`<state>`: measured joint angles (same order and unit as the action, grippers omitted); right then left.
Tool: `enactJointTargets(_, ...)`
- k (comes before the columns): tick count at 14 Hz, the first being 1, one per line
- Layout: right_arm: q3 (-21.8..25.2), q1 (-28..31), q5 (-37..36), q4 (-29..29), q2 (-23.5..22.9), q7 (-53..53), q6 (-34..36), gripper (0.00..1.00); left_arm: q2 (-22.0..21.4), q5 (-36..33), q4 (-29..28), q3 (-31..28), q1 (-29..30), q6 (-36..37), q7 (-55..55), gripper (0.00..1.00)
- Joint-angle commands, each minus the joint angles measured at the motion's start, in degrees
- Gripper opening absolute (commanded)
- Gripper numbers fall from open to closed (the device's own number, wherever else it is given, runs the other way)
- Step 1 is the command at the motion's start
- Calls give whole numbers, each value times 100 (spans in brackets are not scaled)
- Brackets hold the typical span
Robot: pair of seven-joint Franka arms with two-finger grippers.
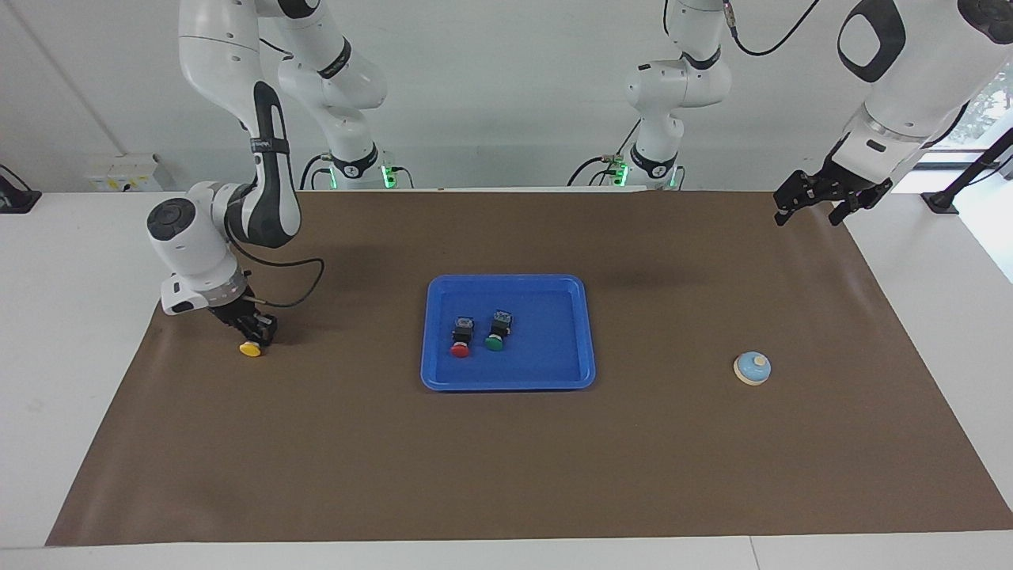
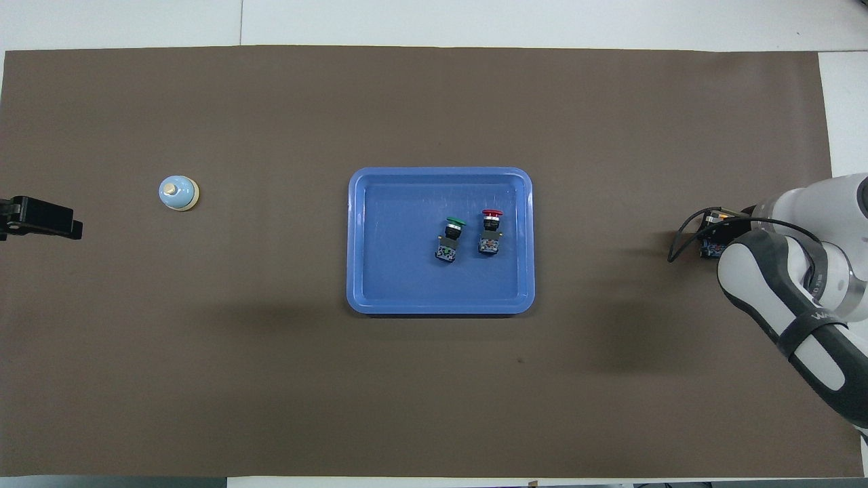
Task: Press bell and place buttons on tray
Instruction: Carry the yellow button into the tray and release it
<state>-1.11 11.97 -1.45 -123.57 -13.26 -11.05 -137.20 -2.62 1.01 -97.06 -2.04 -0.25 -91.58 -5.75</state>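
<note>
Red button (image 1: pixel 460 349) and green button (image 1: pixel 494 342) lay in the tray (image 1: pixel 584 332); right claw (image 1: pixel 255 336) apparently clamped the yellow button (image 1: pixel 251 348) beneath it; left claw (image 1: pixel 815 199) waited wide.

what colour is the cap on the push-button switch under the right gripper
Yellow cap; facing view shows it best.
</note>
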Motion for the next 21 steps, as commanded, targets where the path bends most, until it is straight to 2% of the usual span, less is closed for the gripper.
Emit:
enactJointTargets(1, -73, -220, 48, 507, 78, -63, 736, 0, -37, -13, 29, -16, -2, 79, -66, 100)
enactJointTargets(6, -91, -1273, 318, 1343, 43, -1055, 1599, 0, -37, -13, 29, -16, -2, 87, -66, 100)
enactJointTargets(11, -91, -2513, 558, 1607, 17, -2267, 1618, 0, -37, -22, 20, -16, -2, 87, -66, 100)
enactJointTargets(14, -82, -3173, 1110, 1687, -1, -2735, 1521, 0, -37, -22, 29, -16, -2, 87, -66, 100)
enactJointTargets(17, -82, -3770, 1111, 2002, -263, -3314, 1433, 0, -37, -22, 29, -16, -2, 87, -66, 100)
enactJointTargets(21, -73, -4508, 1076, 2408, -905, -3833, 996, 0, -37, -22, 29, -16, -2, 87, -66, 100)
